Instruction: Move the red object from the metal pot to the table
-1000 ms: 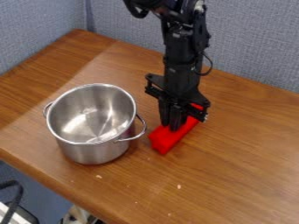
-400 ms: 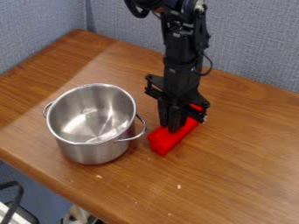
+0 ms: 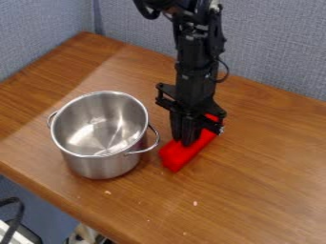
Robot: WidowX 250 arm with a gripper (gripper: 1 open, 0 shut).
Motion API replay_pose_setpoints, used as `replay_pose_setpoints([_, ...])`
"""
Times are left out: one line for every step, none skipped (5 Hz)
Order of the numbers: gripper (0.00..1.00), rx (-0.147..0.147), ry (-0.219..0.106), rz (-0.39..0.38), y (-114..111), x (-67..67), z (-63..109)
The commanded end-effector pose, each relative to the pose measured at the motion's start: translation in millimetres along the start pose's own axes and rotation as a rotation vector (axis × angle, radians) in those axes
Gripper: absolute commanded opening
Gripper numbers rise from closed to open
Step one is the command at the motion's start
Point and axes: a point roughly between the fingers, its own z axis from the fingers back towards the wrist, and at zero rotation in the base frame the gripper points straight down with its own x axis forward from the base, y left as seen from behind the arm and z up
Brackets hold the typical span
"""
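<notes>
The red object [image 3: 185,151] lies on the brown wooden table [image 3: 254,181], just right of the metal pot [image 3: 99,132] and close to its side handle. My gripper [image 3: 188,133] points straight down onto the block's middle, and its jaws are shut there. The pot stands upright and holds nothing that I can see. The fingertips are partly hidden against the block.
A grey-blue partition wall [image 3: 51,24] stands behind the table. The table's front edge [image 3: 76,217] runs diagonally below the pot, with dark cables on the floor at the lower left.
The gripper and the red object have shifted slightly left, toward the pot. The pot has not moved.
</notes>
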Motion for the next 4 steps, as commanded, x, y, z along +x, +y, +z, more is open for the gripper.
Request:
replay_pose_setpoints([0.0,-0.01,0.06,0.018,4.9,-8.2,-12.7])
replay_pose_setpoints([0.0,-0.008,0.064,0.02,5.2,-9.3,-11.8])
replay_pose_setpoints([0.0,-0.006,0.067,0.022,5.6,-10.0,-11.3])
replay_pose_setpoints([0.0,-0.003,0.07,0.023,6.0,-10.4,-10.4])
